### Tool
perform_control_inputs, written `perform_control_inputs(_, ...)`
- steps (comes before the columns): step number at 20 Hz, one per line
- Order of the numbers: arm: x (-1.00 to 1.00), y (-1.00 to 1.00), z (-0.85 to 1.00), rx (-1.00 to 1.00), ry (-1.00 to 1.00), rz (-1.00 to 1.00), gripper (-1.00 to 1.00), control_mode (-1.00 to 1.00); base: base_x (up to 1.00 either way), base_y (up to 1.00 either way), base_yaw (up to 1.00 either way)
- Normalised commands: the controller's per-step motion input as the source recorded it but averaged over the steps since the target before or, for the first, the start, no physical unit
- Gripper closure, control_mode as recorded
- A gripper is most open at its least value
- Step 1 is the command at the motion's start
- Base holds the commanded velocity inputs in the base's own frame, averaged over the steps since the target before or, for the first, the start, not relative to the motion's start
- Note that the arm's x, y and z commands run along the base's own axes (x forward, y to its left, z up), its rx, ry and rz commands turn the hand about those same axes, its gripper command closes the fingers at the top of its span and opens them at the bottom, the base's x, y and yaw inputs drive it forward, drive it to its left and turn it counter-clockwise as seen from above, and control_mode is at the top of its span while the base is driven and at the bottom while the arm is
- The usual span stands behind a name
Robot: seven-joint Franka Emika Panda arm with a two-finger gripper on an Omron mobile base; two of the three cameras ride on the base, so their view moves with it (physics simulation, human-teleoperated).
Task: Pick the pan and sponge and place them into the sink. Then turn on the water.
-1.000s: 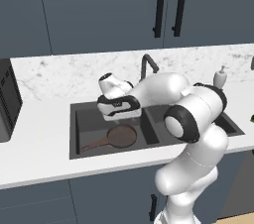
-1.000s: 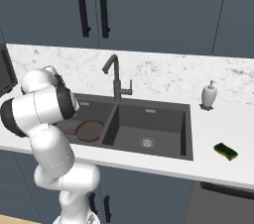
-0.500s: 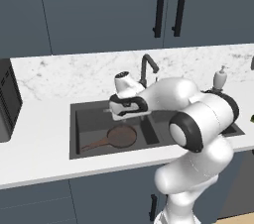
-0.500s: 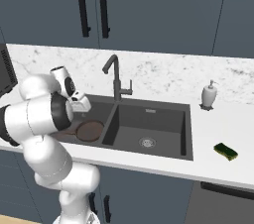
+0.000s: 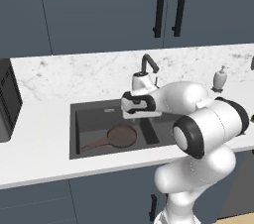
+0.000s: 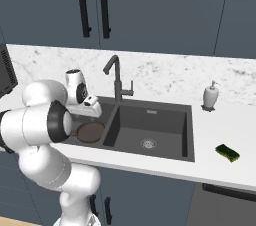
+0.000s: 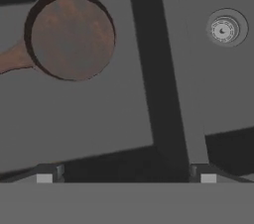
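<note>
A dark double-basin sink (image 5: 84, 119) is set in a white counter (image 5: 39, 163). The pan (image 5: 120, 136) lies in its left basin. The gripper (image 7: 126, 176) is held above the divider, spread wide, empty. The sponge (image 6: 227, 152) rests on the counter, right of the sink.

Even, soft rendered light falls from above — no glare, only faint shadows. The marble tabletop (image 5: 44, 134) reads bright, the sink (image 6: 186, 135) basins dim. Base views are sharp; the hand view looks darker and slightly soft.
</note>
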Motion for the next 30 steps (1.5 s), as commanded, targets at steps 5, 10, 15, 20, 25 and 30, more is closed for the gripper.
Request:
perform_control_inputs(5,0.0,-0.67,0.02,0.0,0.05,-0.06,-1.0,-1.0,0.0,0.0,0.0)
perform_control_inputs(10,0.0,-1.0,0.13,0.0,0.12,-0.11,-1.0,-1.0,0.0,0.0,0.0)
perform_control_inputs(15,0.0,-1.0,0.16,0.0,0.16,-0.14,-1.0,-1.0,0.0,0.0,0.0)
perform_control_inputs(20,0.0,-1.0,0.05,0.0,0.13,-0.1,-1.0,-1.0,0.0,0.0,0.0)
perform_control_inputs(25,0.0,-1.0,0.0,0.0,0.06,-0.03,-1.0,-1.0,0.0,0.0,0.0)
perform_control_inputs(30,-0.04,-1.0,0.0,0.0,0.01,0.0,-1.0,-1.0,0.0,0.0,0.0)
